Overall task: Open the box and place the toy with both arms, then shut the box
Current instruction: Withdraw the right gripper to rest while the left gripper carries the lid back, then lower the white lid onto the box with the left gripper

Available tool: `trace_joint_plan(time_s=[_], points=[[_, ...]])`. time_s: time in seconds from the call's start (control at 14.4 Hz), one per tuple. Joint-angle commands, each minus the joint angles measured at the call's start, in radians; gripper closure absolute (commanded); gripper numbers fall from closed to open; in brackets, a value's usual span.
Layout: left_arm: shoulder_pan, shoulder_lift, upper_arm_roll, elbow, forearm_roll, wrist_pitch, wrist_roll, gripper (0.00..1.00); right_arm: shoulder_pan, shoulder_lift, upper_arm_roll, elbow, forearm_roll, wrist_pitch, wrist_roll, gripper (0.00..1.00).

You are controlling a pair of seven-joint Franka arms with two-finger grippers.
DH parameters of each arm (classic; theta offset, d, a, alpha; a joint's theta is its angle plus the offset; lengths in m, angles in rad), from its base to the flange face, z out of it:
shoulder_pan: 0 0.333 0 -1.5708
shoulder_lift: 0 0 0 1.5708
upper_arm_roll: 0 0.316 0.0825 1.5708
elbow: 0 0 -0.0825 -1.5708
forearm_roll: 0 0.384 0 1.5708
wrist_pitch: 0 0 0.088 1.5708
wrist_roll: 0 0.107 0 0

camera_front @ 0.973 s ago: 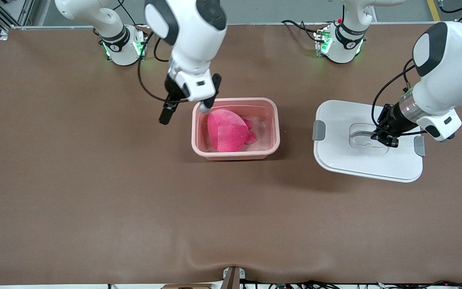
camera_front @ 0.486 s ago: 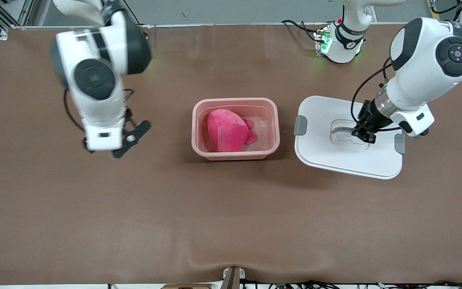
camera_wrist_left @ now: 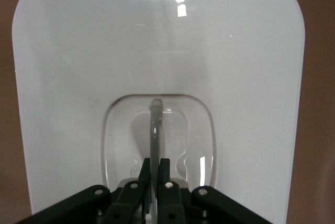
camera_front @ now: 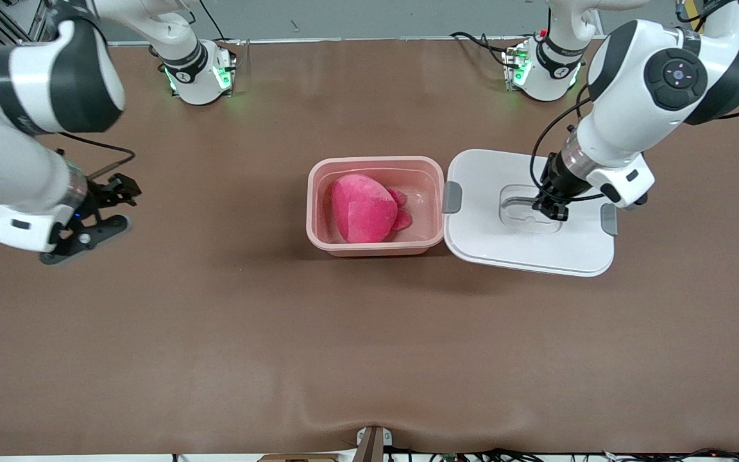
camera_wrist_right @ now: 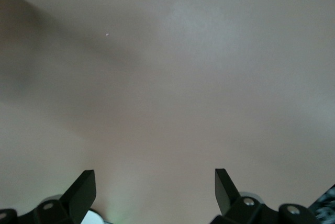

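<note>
— Front view, status?
— Pale pink tub (camera_front: 374,247) open at table centre, hot-pink plush toy (camera_front: 363,208) lying inside. White lid (camera_front: 523,247) at 3 o'clock of tub, one grey clip (camera_front: 451,197) just beside tub rim; contact not determinable. Left gripper (camera_front: 549,208) down in lid's recess. Right gripper (camera_front: 110,208) over bare table (camera_front: 369,353) at 9 o'clock of tub, well apart.
— Added by wrist views?
— Left wrist: fingers (camera_wrist_left: 165,182) pressed together on grey handle (camera_wrist_left: 155,130), pinching it; not legible from front. Right wrist: fingers (camera_wrist_right: 81,192) spread wide, nothing between, only tabletop below.
— Against one second ago?
— Lid then well apart from tub; now brought in beside it, same pinch kept. Right gripper then at tub's rim, 10 o'clock; since swung out toward right arm's end. Toy unmoved.
</note>
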Motion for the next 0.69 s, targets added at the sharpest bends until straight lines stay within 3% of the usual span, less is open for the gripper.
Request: trace_joint_plan(time_s=[0.0, 0.21, 0.63], points=[[0.000, 0.027, -0.045, 0.025, -0.005, 0.024, -0.085, 1.00, -0.090, -0.119, 0.020, -0.118, 0.040, 0.012, 0.029, 0.00], [-0.002, 0.055, -0.091, 0.042, 0.001, 0.036, -0.162, 1.00, -0.155, -0.185, 0.020, -0.172, 0.041, 0.015, 0.070, 0.00], [-0.106, 0.128, -0.095, 0.105, 0.065, 0.062, -0.326, 1.00, -0.181, -0.246, 0.020, -0.233, 0.147, 0.027, 0.297, 0.00]])
